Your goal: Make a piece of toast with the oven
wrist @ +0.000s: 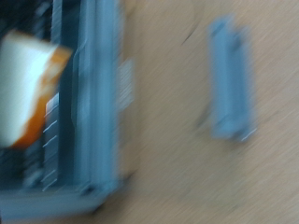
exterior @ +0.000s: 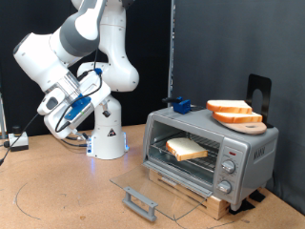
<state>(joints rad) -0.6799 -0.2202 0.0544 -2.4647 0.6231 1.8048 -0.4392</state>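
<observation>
The tool (exterior: 65,107) is raised above the worktop (exterior: 57,186) at the exterior view's left, well apart from the oven (exterior: 210,153). Whether its fingers are spread or pressed together cannot be told at this size; nothing is visible between them.

Exterior view: the oven stands on the worktop at the view's right. Its glass door (exterior: 157,189) is folded down and lies flat in front of the opening, with the grey door handle (exterior: 140,202) at its outer edge. The piece of toast (exterior: 187,148) lies flat on the wire rack (exterior: 181,157) inside the oven cavity. Round knobs (exterior: 228,168) sit on the oven's right panel. On the oven's roof rests a round wooden board (exterior: 250,125) carrying further bread slices (exterior: 234,112), and beside these a small blue object (exterior: 180,104) stands near the roof's rear edge.

Wrist view: the picture is heavily motion-blurred. The piece of toast (wrist: 26,86), pale with a golden-brown crust, is visible beside the grey frame of the oven (wrist: 98,103). The door handle (wrist: 230,84) appears as a separate blue-grey bar over the brown worktop (wrist: 168,140). The tool itself does not appear in this view.
</observation>
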